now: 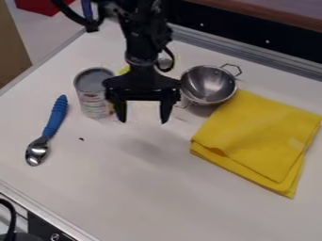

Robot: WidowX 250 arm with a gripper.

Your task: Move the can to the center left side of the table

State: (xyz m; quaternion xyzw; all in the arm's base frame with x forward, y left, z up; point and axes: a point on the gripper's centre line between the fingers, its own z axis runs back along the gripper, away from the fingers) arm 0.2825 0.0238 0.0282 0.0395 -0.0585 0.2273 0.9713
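Silver-grey, the can (94, 100) stands upright toward the far left of the white surface (148, 188), seen just left of the pincer (144, 117), which hangs wide apart. A blue-handled spoon (50, 130) lies left of the can and nearer. To the right are a metal bowl (207, 85) and, nearer, a folded yellow cloth (258, 136).
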